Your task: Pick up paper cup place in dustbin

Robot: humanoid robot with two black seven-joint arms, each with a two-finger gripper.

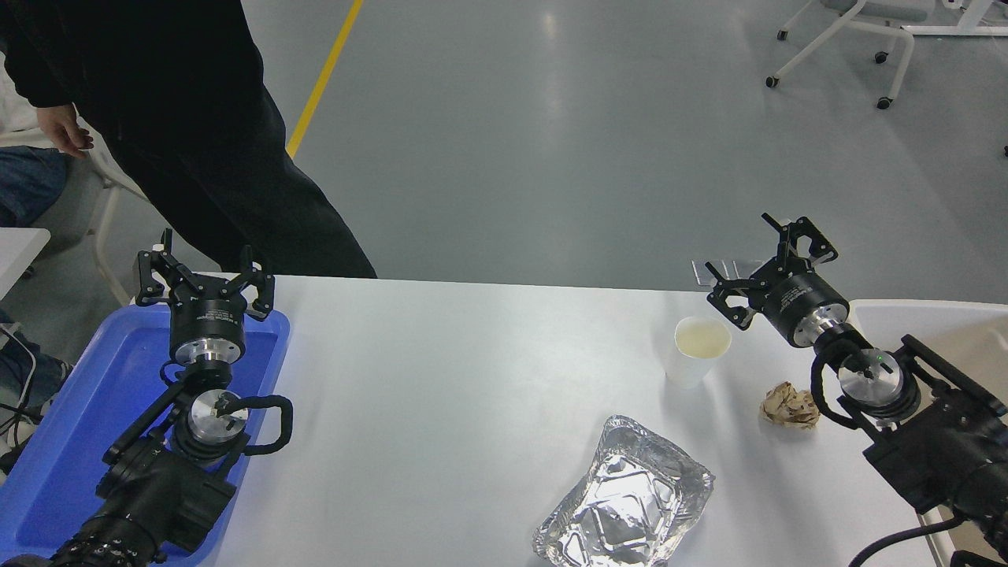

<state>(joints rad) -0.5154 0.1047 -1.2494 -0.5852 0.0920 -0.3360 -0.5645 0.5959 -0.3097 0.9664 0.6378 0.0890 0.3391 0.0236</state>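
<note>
1 paper cup [699, 347], 1 dustbin [921, 313], 2 arms.

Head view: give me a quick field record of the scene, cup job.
cup: upright on table, right of centre, not held
dustbin: at right edge, partly behind right arm
right gripper: open, empty, beside cup to its right, not touching
left gripper: open, parked over blue tray
paper ball: near side of cup, to its right
foil tray: front centre
person: far left, standing
</note>
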